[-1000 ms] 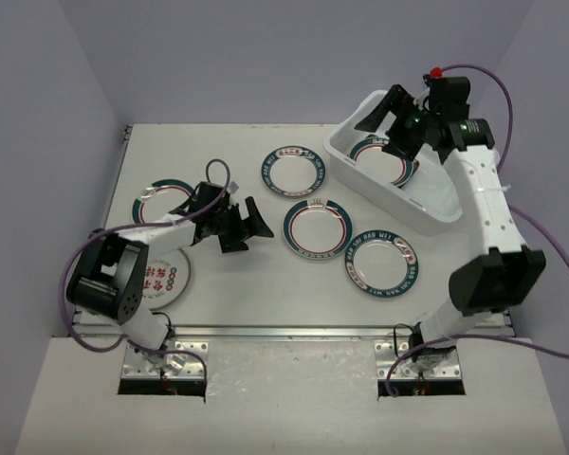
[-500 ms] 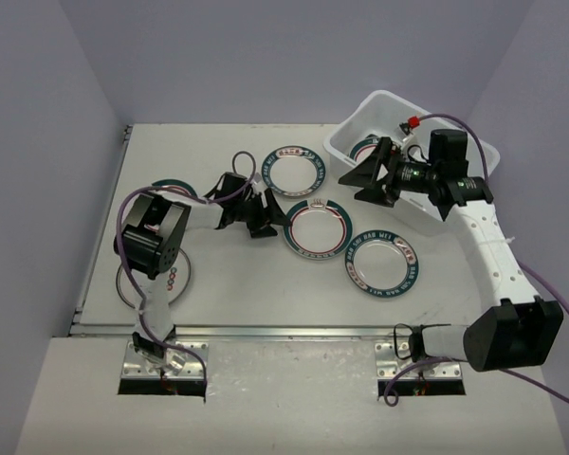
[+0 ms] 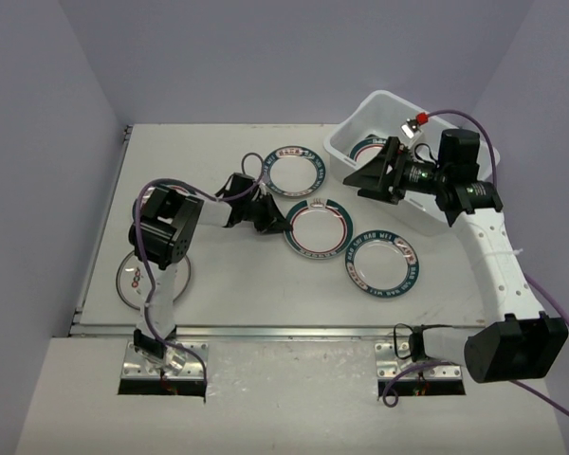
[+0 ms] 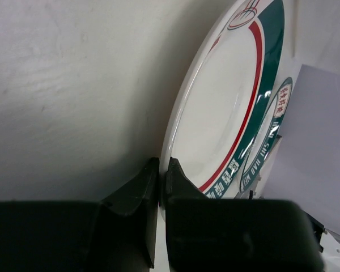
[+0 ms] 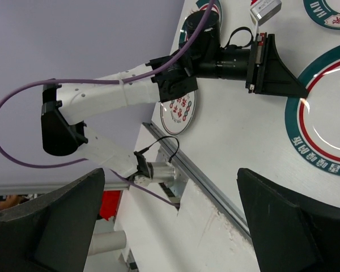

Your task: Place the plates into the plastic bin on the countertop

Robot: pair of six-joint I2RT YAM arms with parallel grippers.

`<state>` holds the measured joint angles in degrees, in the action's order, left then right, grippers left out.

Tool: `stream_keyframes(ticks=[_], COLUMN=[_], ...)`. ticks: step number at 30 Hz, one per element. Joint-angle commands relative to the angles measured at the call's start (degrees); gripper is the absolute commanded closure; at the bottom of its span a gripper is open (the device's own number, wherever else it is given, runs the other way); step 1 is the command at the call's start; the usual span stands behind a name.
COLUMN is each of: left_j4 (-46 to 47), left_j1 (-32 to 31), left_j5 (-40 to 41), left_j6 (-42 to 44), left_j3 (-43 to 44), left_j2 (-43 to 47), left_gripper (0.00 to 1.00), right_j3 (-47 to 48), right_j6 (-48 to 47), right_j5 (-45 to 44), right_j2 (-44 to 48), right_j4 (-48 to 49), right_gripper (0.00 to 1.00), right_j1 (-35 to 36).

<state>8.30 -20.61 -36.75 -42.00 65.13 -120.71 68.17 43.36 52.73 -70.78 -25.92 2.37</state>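
In the top view the left gripper point(image 3: 271, 217) lies low over the countertop point(image 3: 228, 275), just left of centre, its tips at the left rim of the middle plate point(image 3: 316, 228). From the left wrist we see its fingers point(image 4: 130, 195) drawn narrow, only a slit between them, right at that plate's edge near the bottom of the frame. The rim is pinched. The right gripper point(image 3: 373, 176) hangs in the upper right, beside the near-left wall of the plastic bin point(image 3: 380, 99). The right wrist view shows its fingers point(image 5: 56, 226) spread wide at the lower corners with nothing between them. A teal-rimmed plate point(image 3: 368, 148) lies inside the bin, partly hidden by that gripper. On the countertop we also find the upper plate point(image 3: 294, 171) above the middle one, the lower-right plate point(image 3: 382, 262) just beside it, and the lower-left plate point(image 3: 128, 275) partly under the left arm.
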Motion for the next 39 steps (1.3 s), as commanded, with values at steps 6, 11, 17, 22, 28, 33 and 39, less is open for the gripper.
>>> stream_keyframes(ticks=[6,11,17,22,28,33,39], left_j4=[-11.7,-12.6,-8.5,-7.4,-30.5,-42.4,-40.8], left_j1=[-0.5,-0.4,-0.4,-0.4,-0.2,0.6,0.7], left_j5=[14.0,6.4,-1.4,-2.5,12.7,26.4,22.9], left_j6=[2.4,1.2,-3.9,-6.1,0.9,3.5,3.0], left_j3=[-13.3,-17.0,-17.5,-15.1,-6.0,-1.5,-7.9], left_j2=[31.6,45.1,53.2,52.9,51.6,54.6,59.3], left_gripper=[1.0,1.0,1.0,0.98,0.0,0.0,0.0], right_j3=[-3.8,-6.7,-8.4,-10.2,-6.4,-1.7,7.4], right_j6=[-5.5,-12.9,-14.7,-11.2,-4.3,16.1,33.8], right_j5=[-2.8,-6.7,-3.3,-0.6,-9.2,-36.8,-61.5], right_j2=[-1.7,-5.5,-9.6,-8.7,-8.1,-9.3,-14.8], right_j4=[2.8,0.4,1.8,7.4,6.1,1.7,-3.7], right_gripper=[0.01,0.01,0.2,0.95,1.0,1.0,1.0], right_j1=[-0.3,0.5,5.0,5.5,2.1,-7.8,-8.0])
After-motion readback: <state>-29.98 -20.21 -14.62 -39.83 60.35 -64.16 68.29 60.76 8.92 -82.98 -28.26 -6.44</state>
